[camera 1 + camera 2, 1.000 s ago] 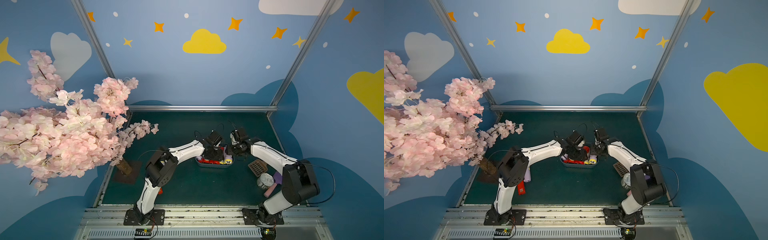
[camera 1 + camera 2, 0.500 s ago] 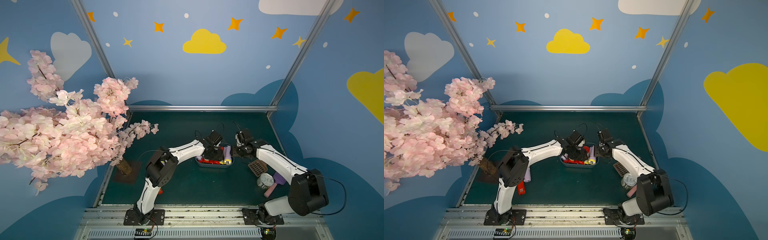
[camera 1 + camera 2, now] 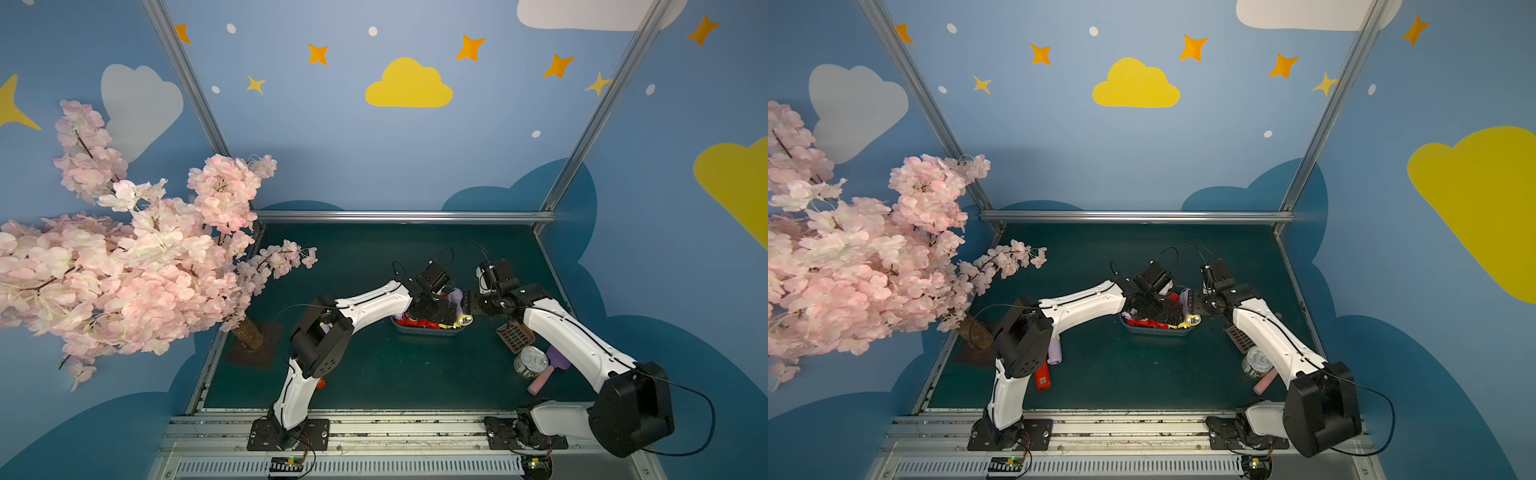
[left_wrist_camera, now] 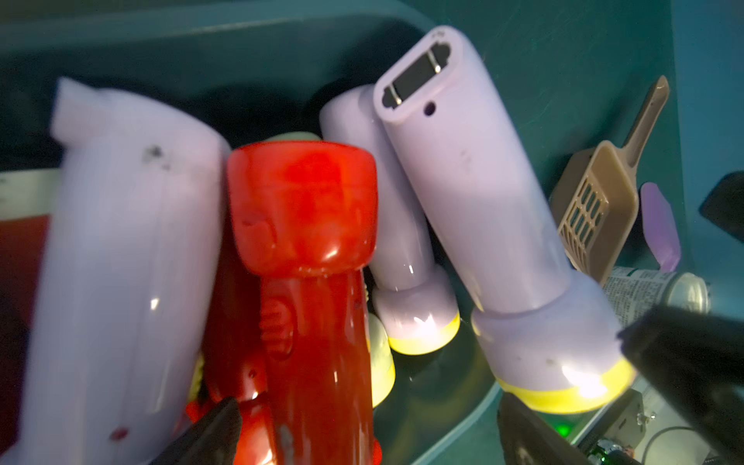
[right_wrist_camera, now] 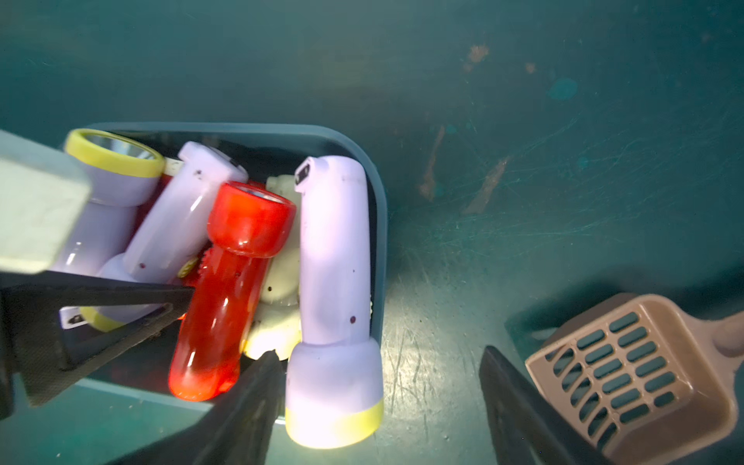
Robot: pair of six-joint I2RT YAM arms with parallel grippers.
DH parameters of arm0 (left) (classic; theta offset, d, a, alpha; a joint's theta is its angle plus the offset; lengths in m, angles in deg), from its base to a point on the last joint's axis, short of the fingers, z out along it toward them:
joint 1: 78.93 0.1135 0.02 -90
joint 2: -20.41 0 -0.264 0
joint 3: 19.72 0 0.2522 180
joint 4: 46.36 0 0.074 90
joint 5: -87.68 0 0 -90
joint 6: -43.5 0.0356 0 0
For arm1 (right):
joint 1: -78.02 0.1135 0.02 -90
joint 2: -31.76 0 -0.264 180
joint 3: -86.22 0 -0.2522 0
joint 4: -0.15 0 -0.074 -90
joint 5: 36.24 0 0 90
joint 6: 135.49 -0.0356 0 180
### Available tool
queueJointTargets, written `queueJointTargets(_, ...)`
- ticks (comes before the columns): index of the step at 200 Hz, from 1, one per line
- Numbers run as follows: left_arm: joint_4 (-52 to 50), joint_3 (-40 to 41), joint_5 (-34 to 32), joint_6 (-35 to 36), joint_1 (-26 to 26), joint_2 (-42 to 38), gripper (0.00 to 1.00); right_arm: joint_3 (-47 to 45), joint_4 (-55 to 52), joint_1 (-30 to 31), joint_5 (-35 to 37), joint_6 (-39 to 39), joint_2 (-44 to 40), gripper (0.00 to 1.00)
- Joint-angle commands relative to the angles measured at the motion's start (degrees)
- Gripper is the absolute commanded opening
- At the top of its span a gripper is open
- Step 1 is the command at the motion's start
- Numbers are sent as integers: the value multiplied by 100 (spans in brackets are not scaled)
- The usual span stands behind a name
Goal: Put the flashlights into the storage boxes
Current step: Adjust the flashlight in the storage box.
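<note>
The only print is fine text on the tin can [image 4: 640,288], too small to read, and a white label on a loose red flashlight [image 3: 1042,379], also unreadable. That one lies on the counter [image 3: 1142,374] by the left arm's base, a loose lilac flashlight [image 3: 1054,352] just beside it.

The bin [image 5: 364,161] sits mid-counter, piled with flashlights: lilac ones with yellow rings, a red one [image 5: 225,294] on top and a pale yellow one [image 5: 282,298] beneath. A leaning lilac one [image 5: 334,257] rests against the bin's end wall, head at the rim.

The left arm [image 3: 374,301] arches from a raised elbow down over the bin, with the left jaws apart above the red one. The right arm [image 3: 569,332] stretches in low to the bin's right end. The right jaws are apart, the leaning one's head between them, ungripped. The scoop [image 5: 628,370] lies near.
</note>
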Motion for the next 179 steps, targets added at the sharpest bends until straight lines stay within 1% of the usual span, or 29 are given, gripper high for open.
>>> queueJointTargets(1, -312, 62, -288, 122, 67, -274, 99, -13, -6, 36, -83, 72, -86, 78)
queueJointTargets(13, -351, 66, -283, 129, 65, -297, 99, -14, 3, 36, -89, 72, -71, 78)
queueJointTargets(54, -309, 225, -235, 125, 63, -397, 99, 55, -79, 54, -219, 13, 186, 71)
queueJointTargets(87, -255, 369, -294, 176, 51, -769, 99, 104, -114, 105, -237, -7, -1, 70)
queueJointTargets(109, -264, 582, -484, 239, 55, -1209, 99, 217, -239, 181, -261, -38, -108, 70)
queueJointTargets(139, -264, 1312, -954, 257, 90, -2112, 99, 315, -303, 443, -316, -163, -126, 70)
queueJointTargets(159, -268, 2113, -1478, 142, 156, -2883, 99, 394, -236, 675, -394, -249, -49, 68)
queueJointTargets(179, -220, 2972, -1838, -41, 285, -3669, 99, 573, -173, 959, -431, -348, 155, 63)
